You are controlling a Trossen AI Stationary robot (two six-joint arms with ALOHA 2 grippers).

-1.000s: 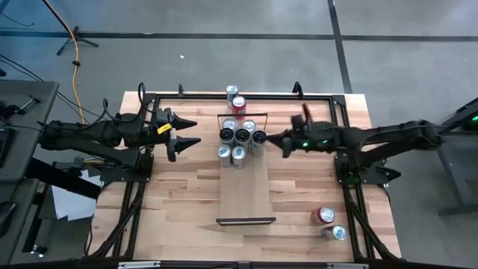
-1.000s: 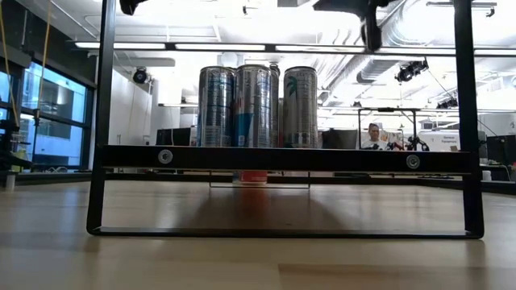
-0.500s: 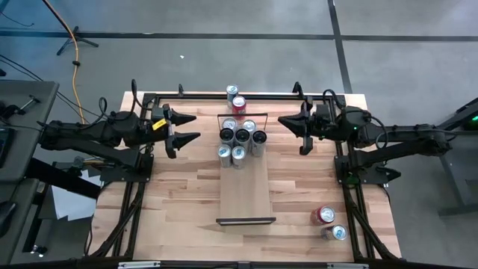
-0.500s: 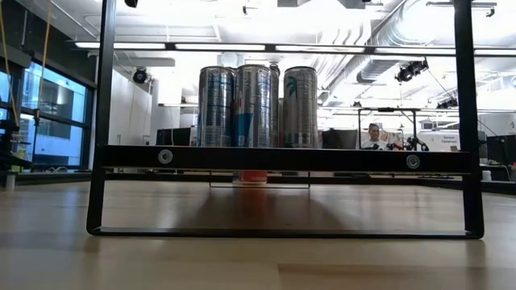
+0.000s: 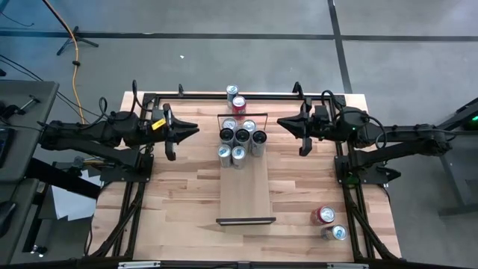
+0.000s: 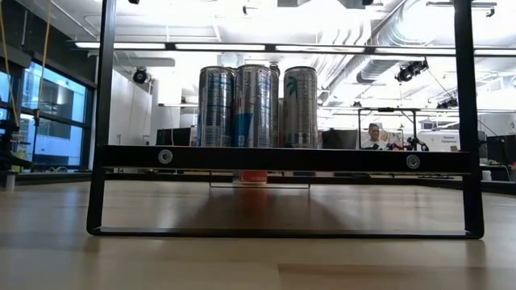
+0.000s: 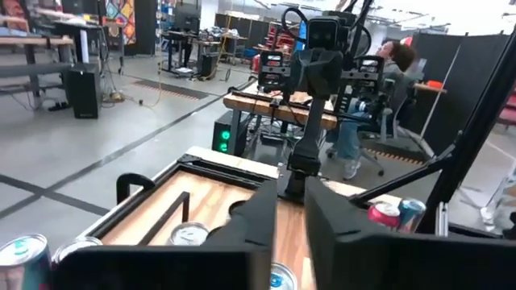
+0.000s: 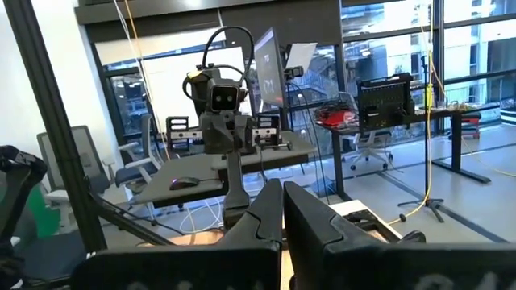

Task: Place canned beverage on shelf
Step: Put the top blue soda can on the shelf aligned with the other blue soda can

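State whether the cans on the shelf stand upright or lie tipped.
Upright: the cans show round tops from above on the shelf, and stand tall in the low view.

Two dark, multi-jointed robot arms flank the table. The left arm (image 5: 89,134) is matte black with a small yellow tag near its wrist, and ends in tapered black fingers (image 5: 187,128). The right arm (image 5: 396,138), equally black, trails dark cables at its wrist housing, its fingers (image 5: 287,122) pointed and slim.
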